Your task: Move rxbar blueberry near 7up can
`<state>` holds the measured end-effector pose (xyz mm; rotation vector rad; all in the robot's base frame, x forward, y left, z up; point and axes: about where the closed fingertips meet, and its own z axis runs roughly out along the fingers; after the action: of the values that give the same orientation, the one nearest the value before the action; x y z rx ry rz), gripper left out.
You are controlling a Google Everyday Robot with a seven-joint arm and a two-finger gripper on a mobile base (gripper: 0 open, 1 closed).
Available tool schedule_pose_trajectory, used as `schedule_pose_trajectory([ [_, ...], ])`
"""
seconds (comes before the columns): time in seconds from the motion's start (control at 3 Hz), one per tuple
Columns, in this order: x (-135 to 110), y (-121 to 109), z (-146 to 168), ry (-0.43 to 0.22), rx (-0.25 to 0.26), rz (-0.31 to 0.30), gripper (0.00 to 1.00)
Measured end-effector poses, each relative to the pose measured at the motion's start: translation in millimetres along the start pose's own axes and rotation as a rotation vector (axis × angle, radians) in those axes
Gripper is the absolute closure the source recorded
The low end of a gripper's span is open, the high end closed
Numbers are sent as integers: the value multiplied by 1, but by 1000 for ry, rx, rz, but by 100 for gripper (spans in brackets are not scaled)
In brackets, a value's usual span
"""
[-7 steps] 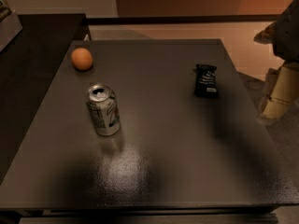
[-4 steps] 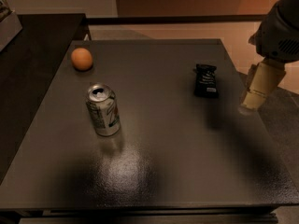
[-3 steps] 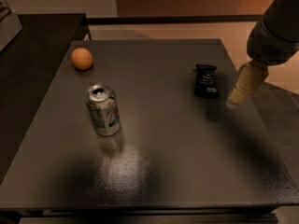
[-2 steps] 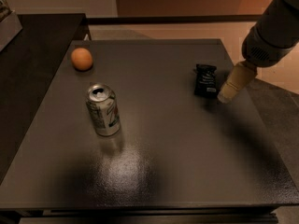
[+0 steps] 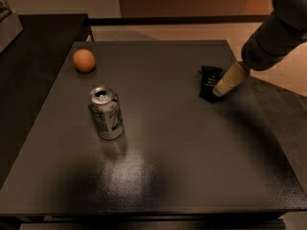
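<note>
Where the dark table [image 5: 182, 147] nears its far right corner, the rxbar blueberry [image 5: 207, 80] lies flat with one short end toward the back edge. It is well apart from the 7up can [image 5: 106, 113], which stands upright on the left half, nearer the front. The gripper [image 5: 220, 89], pale and slanting from the dark arm [image 5: 271, 42] at the upper right, has its tip at the bar's right edge, touching or just over it; whether it is released or clenched cannot be told. An orange [image 5: 84, 60] sits near the far left corner, behind the can.
</note>
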<state>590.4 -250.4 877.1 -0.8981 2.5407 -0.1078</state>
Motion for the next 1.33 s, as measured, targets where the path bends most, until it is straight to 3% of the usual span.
schedule_pose_trajectory([
  [0.67,-23,10,39,-50,-93,35,0],
  [1.33,-34,29,63,-67,-151,12,0],
])
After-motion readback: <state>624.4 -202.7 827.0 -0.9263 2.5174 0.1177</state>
